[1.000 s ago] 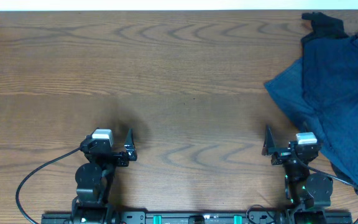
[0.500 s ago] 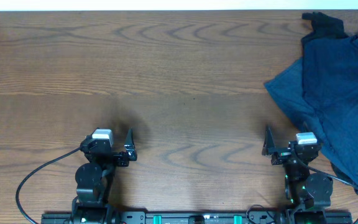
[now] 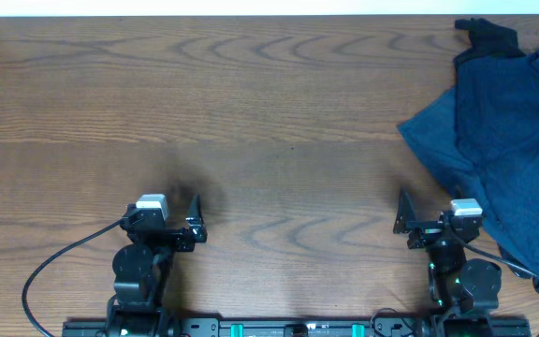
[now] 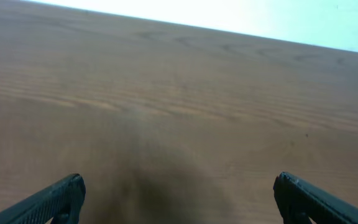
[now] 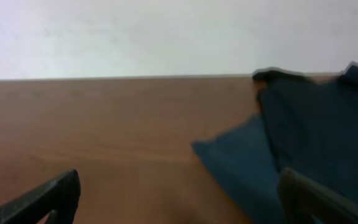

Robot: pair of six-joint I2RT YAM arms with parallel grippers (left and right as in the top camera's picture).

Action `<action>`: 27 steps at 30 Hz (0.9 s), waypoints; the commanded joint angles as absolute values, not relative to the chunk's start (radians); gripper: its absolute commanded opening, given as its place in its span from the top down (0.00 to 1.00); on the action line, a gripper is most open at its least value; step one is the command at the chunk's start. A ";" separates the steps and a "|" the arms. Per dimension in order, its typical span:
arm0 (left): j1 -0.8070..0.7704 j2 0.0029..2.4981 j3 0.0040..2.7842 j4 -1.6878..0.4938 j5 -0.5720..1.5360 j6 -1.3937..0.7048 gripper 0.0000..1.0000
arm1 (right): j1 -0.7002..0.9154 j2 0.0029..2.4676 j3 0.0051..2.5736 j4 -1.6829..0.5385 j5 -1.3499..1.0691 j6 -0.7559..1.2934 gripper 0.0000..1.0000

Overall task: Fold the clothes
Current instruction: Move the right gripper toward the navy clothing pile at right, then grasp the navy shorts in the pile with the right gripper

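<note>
The clothes (image 3: 508, 122) lie in a wrinkled blue heap at the table's right side, with a darker piece (image 3: 487, 36) at the far edge. In the right wrist view the clothes (image 5: 303, 137) are ahead and to the right. My right gripper (image 3: 402, 215) is open and empty near the front edge, just left of the heap; its fingers (image 5: 179, 186) are spread wide over bare wood. My left gripper (image 3: 195, 217) is open and empty at the front left, far from the clothes, its fingers (image 4: 179, 190) wide apart over wood. No buttons or label show.
The wooden table (image 3: 251, 122) stretches across the view, with a white wall beyond its far edge (image 5: 135, 37). Black cables (image 3: 45, 271) loop by the left arm's base, and another cable (image 3: 522, 271) runs by the right base close to the heap.
The right wrist has shifted very slightly to the right. The left arm and the clothes have not moved.
</note>
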State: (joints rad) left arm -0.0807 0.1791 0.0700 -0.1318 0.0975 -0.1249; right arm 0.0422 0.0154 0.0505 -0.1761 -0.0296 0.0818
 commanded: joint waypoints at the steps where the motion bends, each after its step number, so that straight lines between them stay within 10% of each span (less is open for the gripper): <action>1: -0.084 0.202 0.194 -0.213 0.107 -0.151 0.02 | 0.033 0.049 0.162 -0.296 0.025 0.126 0.01; 27: -0.084 0.979 0.947 -0.951 0.112 -0.083 0.02 | -0.108 1.030 0.956 -0.956 0.528 0.384 0.01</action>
